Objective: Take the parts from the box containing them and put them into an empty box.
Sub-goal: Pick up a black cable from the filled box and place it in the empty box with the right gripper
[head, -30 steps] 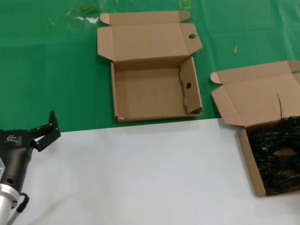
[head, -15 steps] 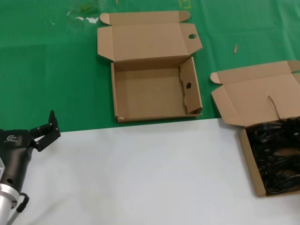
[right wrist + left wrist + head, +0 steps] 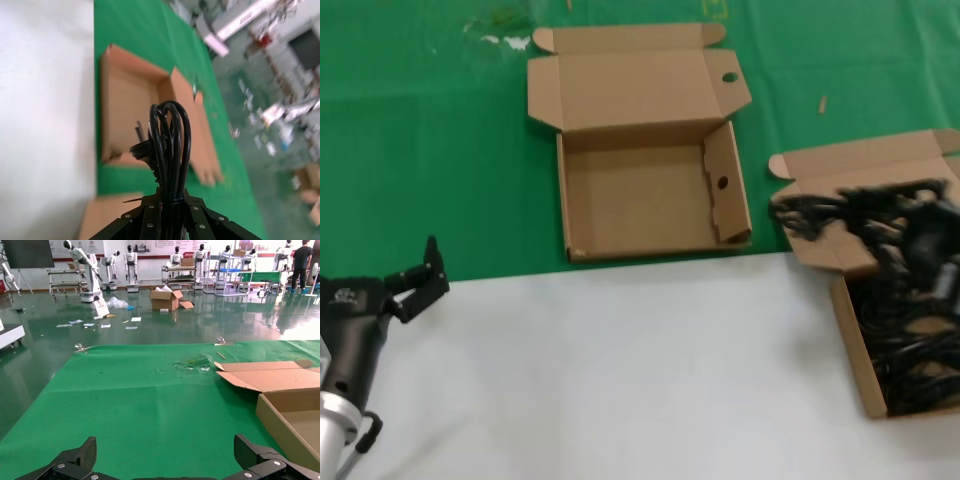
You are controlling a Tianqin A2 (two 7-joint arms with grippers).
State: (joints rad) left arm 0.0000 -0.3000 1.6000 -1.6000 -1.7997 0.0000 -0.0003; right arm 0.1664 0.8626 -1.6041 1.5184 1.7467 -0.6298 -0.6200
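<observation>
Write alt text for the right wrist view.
The right hand is shut on a coiled black power cord that stands up in front of the camera. Beyond it an open, empty cardboard box sits on green cloth.

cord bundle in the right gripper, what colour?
Black. The cord bundle, held in the right gripper, shows best in the right wrist view.

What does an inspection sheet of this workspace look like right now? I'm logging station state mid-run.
Surface: green cloth at the back, white tabletop in front.
Job's things: empty box open, nothing inside; full box still holds black cords; one cord bundle lifted above it.
Clutter: small scraps on the cloth.
Grippers: right gripper shut on the cord bundle; left gripper open, parked at the table's left.
Cables: a short black one at the left arm's wrist, besides the cords.
Surroundings: workshop floor, shelving, other robots.
</observation>
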